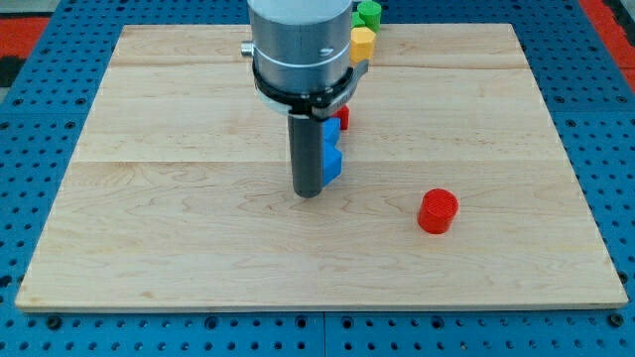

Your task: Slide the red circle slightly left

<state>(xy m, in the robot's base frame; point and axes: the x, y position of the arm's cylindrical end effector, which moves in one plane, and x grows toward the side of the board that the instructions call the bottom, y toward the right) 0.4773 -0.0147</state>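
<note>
The red circle (438, 210) is a short red cylinder lying on the wooden board (179, 228), right of the middle and toward the view's bottom. My tip (309, 193) rests on the board well to the left of the red circle, with a clear gap between them. A blue block (331, 154) sits right beside the rod on its right, partly hidden by it. A second red block (342, 117) shows just behind the blue one, mostly hidden.
A yellow block (363, 42) and a green block (369, 13) sit at the board's top edge, right of the arm's body (301, 45). A blue pegboard (40, 59) surrounds the board.
</note>
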